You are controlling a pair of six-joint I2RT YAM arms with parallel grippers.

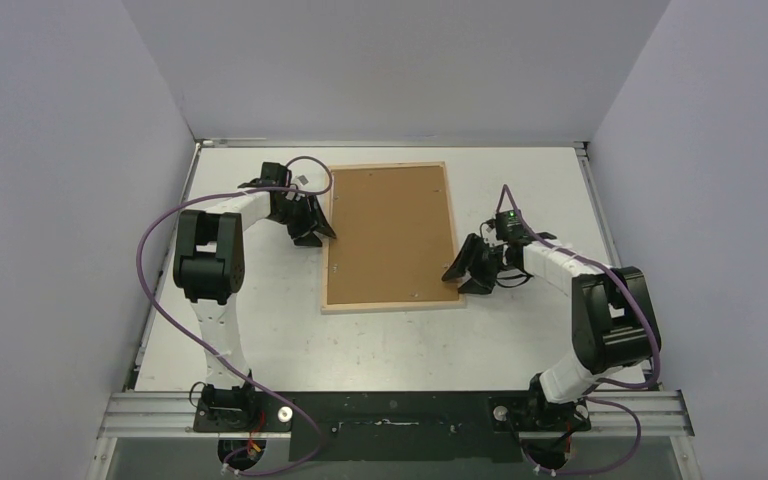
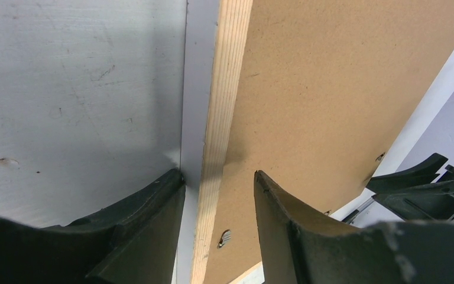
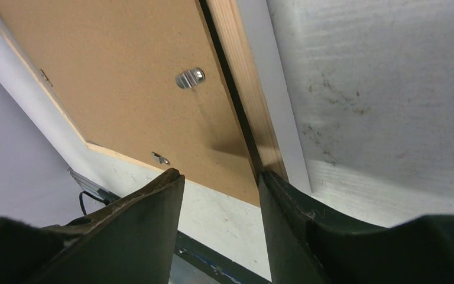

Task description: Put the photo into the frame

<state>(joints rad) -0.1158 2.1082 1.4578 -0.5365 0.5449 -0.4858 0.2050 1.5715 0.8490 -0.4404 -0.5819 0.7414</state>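
Seemingly released: L hand [image 1: 315, 232] straddles thin pale-wood frame [image 1: 390, 305], R hand at its inner edge; matte brown hardboard [image 1: 390, 235] inside.

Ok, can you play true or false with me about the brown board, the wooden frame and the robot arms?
1. The flat brown hardboard sheet lies inside the pale rectangular wooden frame. True.
2. A photo lies on the white table beside the frame. False: no photo shows in any view.
3. The left arm's jaws stand apart, astride the frame's rim. True.
4. The right arm's jaws hold the frame up in the air. False: they stand open at its rim, and the frame lies on the table.
5. Small shiny metal clips sit on the hardboard. True.
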